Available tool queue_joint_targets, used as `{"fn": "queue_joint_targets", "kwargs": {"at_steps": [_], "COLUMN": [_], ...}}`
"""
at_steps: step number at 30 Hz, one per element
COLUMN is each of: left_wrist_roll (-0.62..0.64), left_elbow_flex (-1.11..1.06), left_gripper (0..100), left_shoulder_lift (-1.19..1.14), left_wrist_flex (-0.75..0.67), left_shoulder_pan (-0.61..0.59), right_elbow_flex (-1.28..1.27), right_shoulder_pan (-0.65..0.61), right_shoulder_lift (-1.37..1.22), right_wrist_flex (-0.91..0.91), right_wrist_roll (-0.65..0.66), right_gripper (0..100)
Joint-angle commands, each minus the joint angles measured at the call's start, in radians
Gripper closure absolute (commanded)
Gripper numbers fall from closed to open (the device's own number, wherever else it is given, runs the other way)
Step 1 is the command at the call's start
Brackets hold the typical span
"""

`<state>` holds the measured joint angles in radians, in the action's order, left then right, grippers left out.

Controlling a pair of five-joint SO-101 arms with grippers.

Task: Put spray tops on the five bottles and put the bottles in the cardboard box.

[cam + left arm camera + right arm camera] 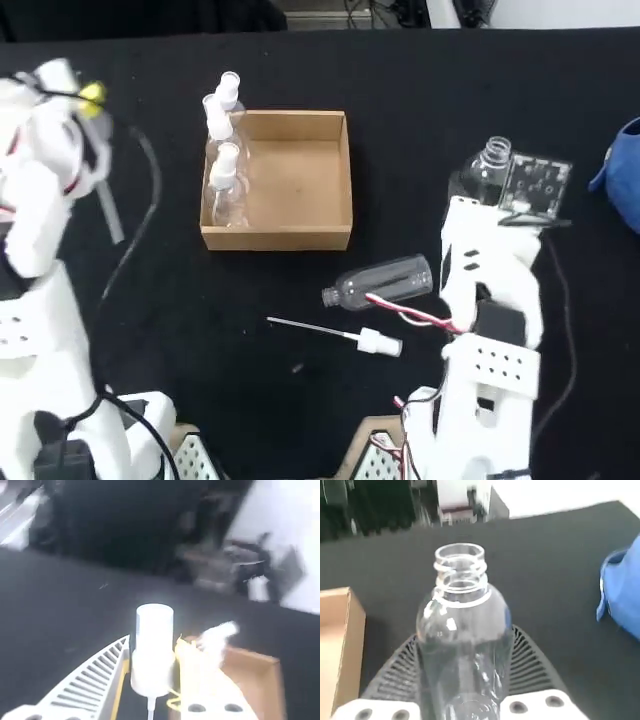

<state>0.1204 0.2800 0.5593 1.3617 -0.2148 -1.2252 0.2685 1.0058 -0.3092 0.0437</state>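
Left hand (154,647): clenched on a spray top (152,625), which stands upright between the fingers with its thin tube pointing down. The arm is at the left side of the counter (200,320), apart from the box.
Right hand (464,650): grasping an open bottle (462,610) low on its body. The bottle is upright with its threaded neck uncapped, well to the right of the box.
Box (300,120): brown cardboard, open on top, sitting on the black counter between the two arms, nearer the left one.
Capped bottles (228,190): three clear bottles, each wearing a white top, stand in a row inside the box along its left wall.
Loose bottle (385,282): clear and uncapped, lying on its side on the counter just off the box's near right corner, beside the right arm.
Loose top (378,343): white, lying flat on the counter near the loose bottle, its tube stretched toward the left arm.
Blue fabric (622,170): at the counter's right edge, past the right hand.
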Motion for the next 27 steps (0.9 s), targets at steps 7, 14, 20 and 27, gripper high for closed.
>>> {"fn": "queue_joint_targets", "kwargs": {"at_steps": [7,14,20,27], "left_wrist_roll": [0.028,0.025,0.026,0.026], "left_elbow_flex": [0.105,0.096,0.088,0.067], "left_gripper": [97,97,97,97], "left_shoulder_lift": [-0.017,-0.018,-0.018,-0.017], "left_wrist_flex": [-0.16,-0.258,-0.305,-0.292], "left_shoulder_pan": [0.125,0.159,0.243,0.406], "right_elbow_flex": [0.019,0.05,-0.005,-0.024], "right_shoulder_pan": [-0.23,-0.505,-0.578,-0.586], "right_shoulder_lift": [0.028,0.027,0.028,0.028], "right_wrist_flex": [0.265,0.265,0.267,0.265], "right_wrist_roll": [-0.16,-0.16,-0.16,-0.166], "right_gripper": [98.7,98.7,98.7,98.7]}}
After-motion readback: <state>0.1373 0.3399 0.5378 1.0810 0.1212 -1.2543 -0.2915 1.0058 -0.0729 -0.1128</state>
